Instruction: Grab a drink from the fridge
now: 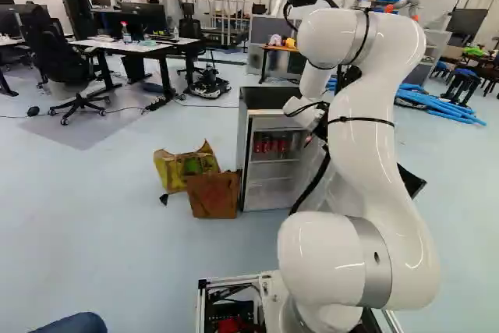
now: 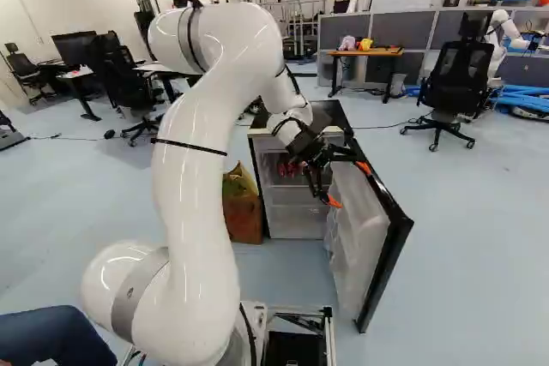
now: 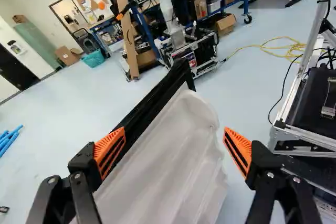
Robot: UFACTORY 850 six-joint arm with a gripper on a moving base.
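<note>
- The hand (image 3: 175,140) is released, fingers spread, the open door (image 3: 168,156) ahead between them.
- Red cans (image 2: 290,169) stand on a shelf inside the fridge (image 1: 273,97), to the hand's left; reaching them likely needs a leftward turn.

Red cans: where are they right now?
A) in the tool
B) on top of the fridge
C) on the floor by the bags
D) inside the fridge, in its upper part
D: the red cans show through the open front of the fridge, above the lower shelf; the tool stands open with no can between its fingers.
</note>
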